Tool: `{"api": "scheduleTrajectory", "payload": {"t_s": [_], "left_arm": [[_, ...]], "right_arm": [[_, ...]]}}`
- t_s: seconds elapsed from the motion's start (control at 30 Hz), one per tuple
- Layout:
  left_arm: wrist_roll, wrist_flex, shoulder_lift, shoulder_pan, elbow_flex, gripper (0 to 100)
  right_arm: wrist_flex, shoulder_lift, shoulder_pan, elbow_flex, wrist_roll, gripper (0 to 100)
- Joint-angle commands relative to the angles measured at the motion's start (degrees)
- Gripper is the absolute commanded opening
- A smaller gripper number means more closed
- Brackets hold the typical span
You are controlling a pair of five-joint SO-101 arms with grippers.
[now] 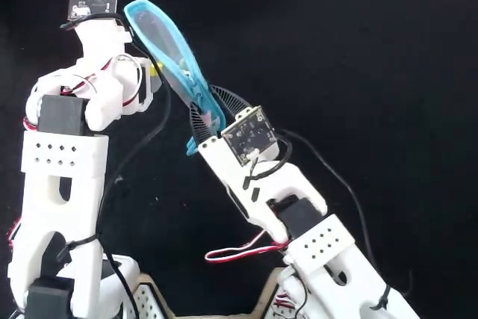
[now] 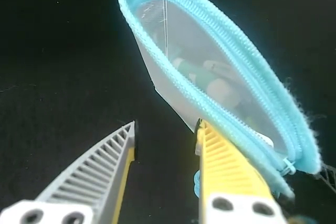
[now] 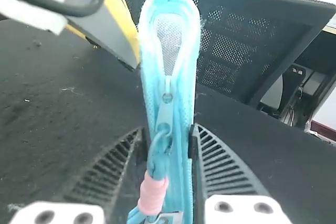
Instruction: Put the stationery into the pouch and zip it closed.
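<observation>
**Pouch pinched at one end, free at the other**

High view: Finds the pouch raised over the black table. Traces its long axis slantwise from the right gripper at the nearer end, up and away to the left gripper beside the far end. Places the right gripper's ribbed fingers on that nearer end. Cannot settle from here whether the left one touches.

Left wrist view: Shows the left gripper with fingers spread and nothing in the gap. Puts the pouch beyond the tips and off to the side of the yellow finger, at or against its outer edge, not between the fingers. Makes out stationery through the clear wall, already inside.

Right wrist view: Catches the right gripper clamped on the pouch, one finger on either side, long axis pointing straight away from the tips. Sets the zip slider just past those tips and the pink-wrapped pull back between the fingers. Shows the mouth gaping beyond the slider.

Reads as the zipping step. Seems to call for the slider to run the pouch's length, away from the right gripper toward the end by the left. Probably needs the left gripper to come over to the pull first.
</observation>
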Motion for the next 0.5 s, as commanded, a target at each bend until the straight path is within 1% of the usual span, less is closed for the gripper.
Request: {"api": "scheduleTrajectory", "payload": {"t_s": [0.0,0.17,0.47], "left_arm": [[0.2,0.0,-0.7,0.4,-3.6,19],[0.2,0.0,-0.7,0.4,-3.6,19],[0.2,0.0,-0.7,0.4,-3.6,19]], "right_arm": [[-1.1,0.4,1.1,-0.1,-0.6,13.3],[-1.1,1.0,1.1,0.8,-0.6,13.3],[-1.8,9.4,1.1,-3.2,-0.6,13.3]]}}
